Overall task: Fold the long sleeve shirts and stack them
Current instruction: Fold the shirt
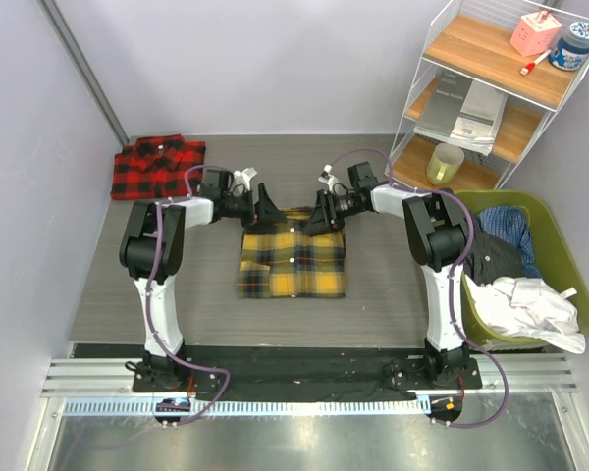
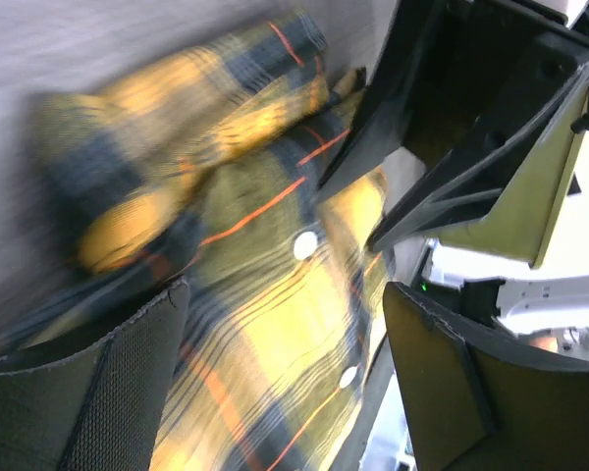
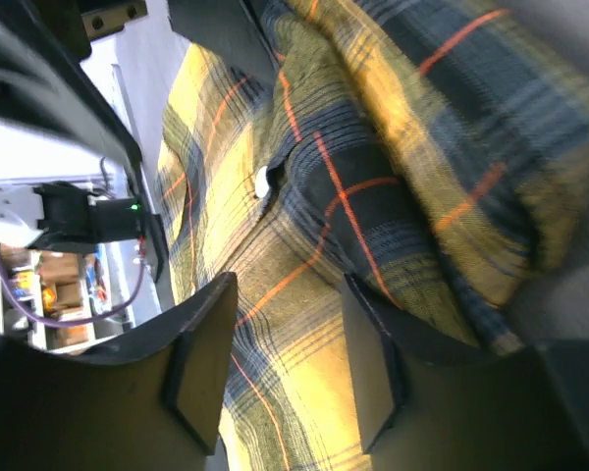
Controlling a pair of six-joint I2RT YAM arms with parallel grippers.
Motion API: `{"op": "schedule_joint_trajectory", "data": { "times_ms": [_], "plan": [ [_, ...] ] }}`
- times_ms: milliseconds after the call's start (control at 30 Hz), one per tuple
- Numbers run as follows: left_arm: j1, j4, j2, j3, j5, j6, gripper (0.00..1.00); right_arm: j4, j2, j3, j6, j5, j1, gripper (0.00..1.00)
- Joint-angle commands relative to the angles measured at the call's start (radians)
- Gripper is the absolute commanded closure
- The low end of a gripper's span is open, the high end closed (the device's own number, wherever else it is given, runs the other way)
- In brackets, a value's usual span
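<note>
The yellow-and-black long sleeve shirt [image 1: 293, 263] lies folded to a rectangle at the table's middle, buttons up. My left gripper [image 1: 270, 211] sits at its far left corner, and my right gripper [image 1: 319, 216] at its far right corner by the collar. In the left wrist view the left gripper [image 2: 287, 304] is wide open over the blurred plaid shirt [image 2: 265, 196]. In the right wrist view the right gripper [image 3: 290, 294] has its jaws narrower but apart, with the shirt [image 3: 373, 147] in the gap. The red-and-black shirt [image 1: 157, 165] lies folded at the back left.
A white wire shelf [image 1: 491, 88] with wooden boards stands at the back right, a pale green cup [image 1: 445, 162] on its lowest board. A green basket [image 1: 569, 265] holding several garments sits at the right edge. Grey walls close the back and left.
</note>
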Motion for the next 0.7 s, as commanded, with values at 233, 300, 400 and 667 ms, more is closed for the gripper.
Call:
{"op": "schedule_joint_trajectory", "data": {
  "times_ms": [233,300,400,667],
  "plan": [
    [0.093,-0.206,-0.129,-0.108,0.017,0.136,0.19,-0.111,-0.090,0.085,-0.072,0.105,-0.035,0.49],
    [0.078,-0.202,-0.224,-0.101,0.032,0.169,0.19,-0.140,-0.158,0.111,-0.076,0.111,-0.034,0.49],
    [0.061,-0.162,-0.258,-0.048,0.029,0.139,0.19,-0.191,-0.207,0.131,-0.089,0.128,-0.020,0.49],
    [-0.052,0.057,-0.112,0.022,-0.031,-0.073,0.21,-0.157,-0.152,0.034,-0.027,0.067,-0.015,0.51]
  ]
}}
